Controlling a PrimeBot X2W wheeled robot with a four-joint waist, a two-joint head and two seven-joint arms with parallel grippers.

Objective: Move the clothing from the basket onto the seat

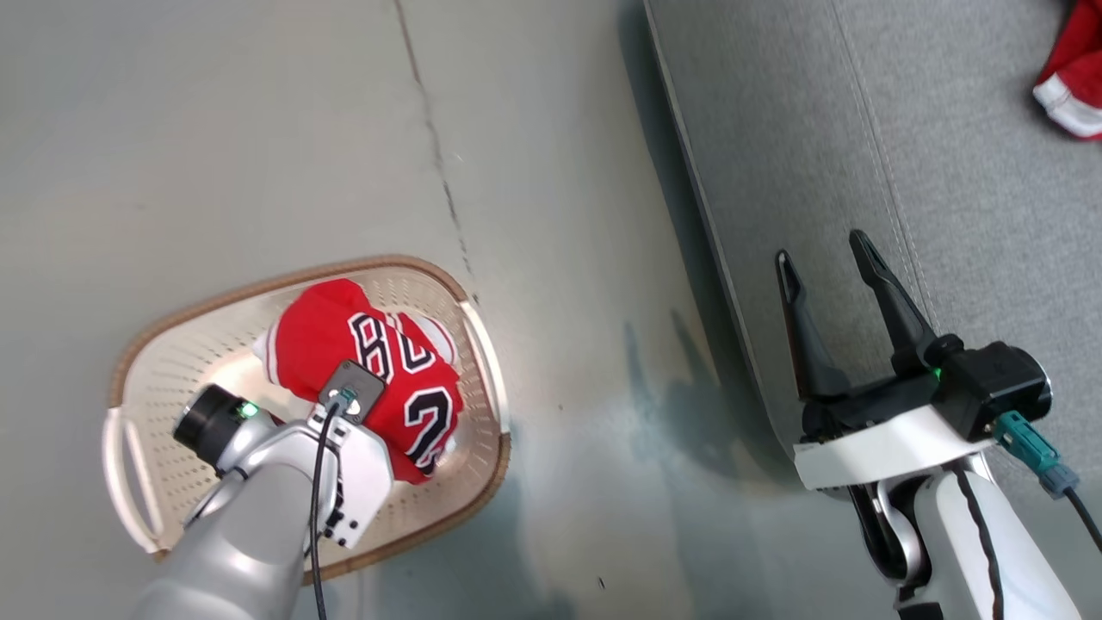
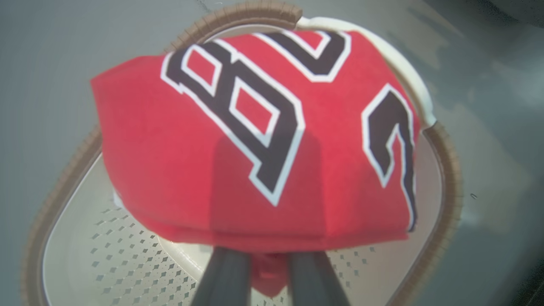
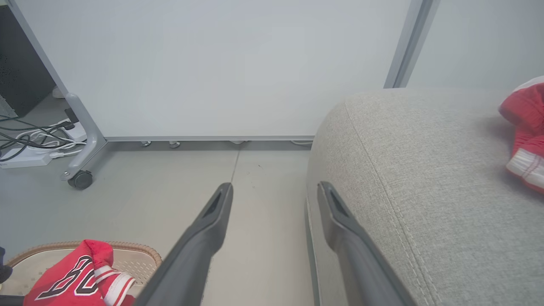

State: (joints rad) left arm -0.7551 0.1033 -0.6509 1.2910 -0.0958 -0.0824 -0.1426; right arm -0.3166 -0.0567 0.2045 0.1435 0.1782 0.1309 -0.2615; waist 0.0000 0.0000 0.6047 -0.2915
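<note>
Red jersey [image 1: 362, 370] bunched in a mound over the basket [image 1: 172, 344], on the floor [image 1: 258, 129] left of the seat [image 1: 947, 172]; its long axis runs far left to near right, black-white numerals up. The left tool [image 2: 270, 255] is clamped on a fold at its near edge. The right tool [image 1: 820, 245] gapes wide, empty, pointing far along the seat's left edge. Red shorts [image 1: 1076, 77] lie far right on the seat.

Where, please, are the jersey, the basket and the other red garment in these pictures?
jersey [image 1: 308, 344]: head view, red cloth beside the numerals.
basket [image 1: 172, 360]: head view, perforated inner wall.
other red garment [image 1: 1080, 52]: head view, its red upper part.
</note>
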